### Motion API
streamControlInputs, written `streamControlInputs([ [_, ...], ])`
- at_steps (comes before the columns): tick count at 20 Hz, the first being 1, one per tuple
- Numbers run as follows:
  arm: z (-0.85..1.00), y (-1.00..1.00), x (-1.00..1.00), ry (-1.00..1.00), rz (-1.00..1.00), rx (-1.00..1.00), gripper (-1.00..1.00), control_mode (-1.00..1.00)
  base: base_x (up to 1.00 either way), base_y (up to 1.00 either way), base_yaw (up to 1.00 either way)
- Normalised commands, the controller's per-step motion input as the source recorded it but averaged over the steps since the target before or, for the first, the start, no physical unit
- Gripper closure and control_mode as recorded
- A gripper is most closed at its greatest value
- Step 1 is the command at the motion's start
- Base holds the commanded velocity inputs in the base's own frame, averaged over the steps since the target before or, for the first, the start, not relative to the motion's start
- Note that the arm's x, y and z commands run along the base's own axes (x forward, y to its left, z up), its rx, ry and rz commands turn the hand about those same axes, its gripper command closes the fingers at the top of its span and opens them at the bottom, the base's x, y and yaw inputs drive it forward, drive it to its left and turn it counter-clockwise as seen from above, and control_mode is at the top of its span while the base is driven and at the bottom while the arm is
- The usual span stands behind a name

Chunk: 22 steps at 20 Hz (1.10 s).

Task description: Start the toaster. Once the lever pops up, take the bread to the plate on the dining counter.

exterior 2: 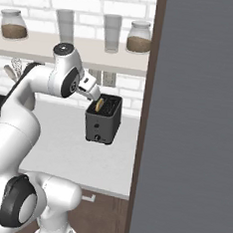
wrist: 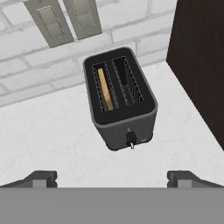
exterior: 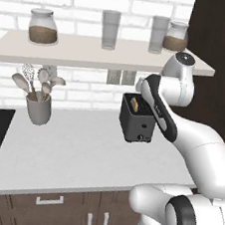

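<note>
Task status — early stage: the bread (wrist: 105, 89) sits in the left slot of the toaster (wrist: 124, 127) on the worktop; gripper (wrist: 112, 179) fully open, empty, above it; lever press and transfer to plate remain outstanding.

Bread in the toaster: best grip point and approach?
Judging by its pose, grip the bread by its top crust edge, coming straight down from above. It stands on edge in one slot of the toaster, so only that edge is exposed. Set the open gripper across its thin faces.
</note>
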Motion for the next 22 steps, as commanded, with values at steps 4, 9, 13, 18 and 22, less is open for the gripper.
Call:
streamControlInputs([
  [4, 0.0, 0.0, 0.0, 0.0, 0.0, 0.0, -1.0, -1.0, 0.0, 0.0, 0.0],
  [9, 0.0, 0.0, 0.0, 0.0, 0.0, 0.0, -1.0, -1.0, 0.0, 0.0, 0.0],
  [13, 0.0, 0.0, 0.0, 0.0, 0.0, 0.0, -1.0, -1.0, 0.0, 0.0, 0.0],
  [18, 0.0, 0.0, 0.0, 0.0, 0.0, 0.0, -1.0, -1.0, 0.0, 0.0, 0.0],
  [22, 0.0, 0.0, 0.0, 0.0, 0.0, 0.0, -1.0, -1.0, 0.0, 0.0, 0.0],
])
